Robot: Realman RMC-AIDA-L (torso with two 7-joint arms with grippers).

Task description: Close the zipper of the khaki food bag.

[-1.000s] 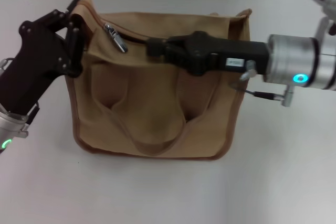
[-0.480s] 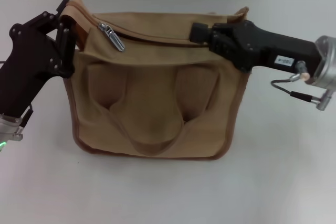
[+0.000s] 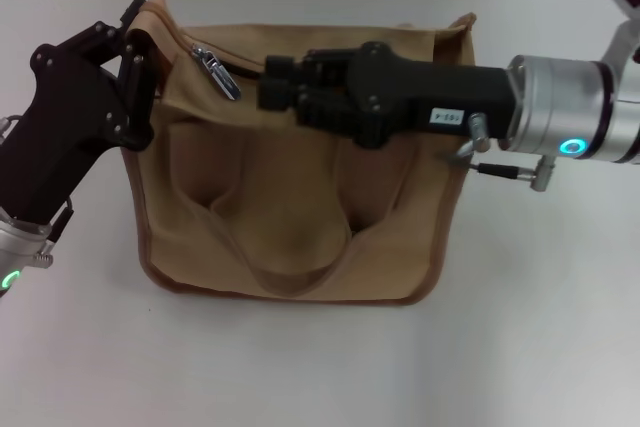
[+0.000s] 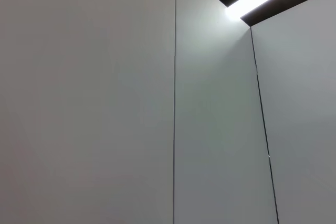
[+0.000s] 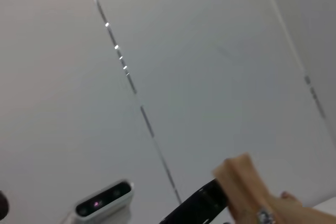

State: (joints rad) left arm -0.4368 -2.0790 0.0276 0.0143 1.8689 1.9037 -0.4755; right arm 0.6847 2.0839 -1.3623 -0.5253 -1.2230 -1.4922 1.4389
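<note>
The zipper [image 3: 300,75] runs along the top of the khaki food bag [image 3: 290,187], and its shiny silver slider [image 3: 215,69] sits near the bag's left end. The slider is in almost the same spot as half a second ago.

The right gripper [image 3: 268,82] has moved. Half a second ago it was back over the bag's right top corner. Now it reaches far across the top panel, and its tips are just beside the slider, on its right. They look close together, but I cannot tell if they are shut or pinching anything. This long black arm now lies over much of the zip line and hides it.

The left gripper [image 3: 135,52] is at the bag's top left corner, about where it was. Its black fingers [image 3: 143,62] are pinching the cloth of that corner and holding it up.

The bag sits in the middle of a white table [image 3: 320,367]. It is soft tan cloth, boxy, with a darker brown edge. One floppy loop handle lies flat on its front.

The right wrist view shows a grey wall, a bit of tan cloth and the slider [image 5: 263,216]. The left wrist view shows grey wall panels [image 4: 105,103], a bright strip light and a bit of dark ceiling.
</note>
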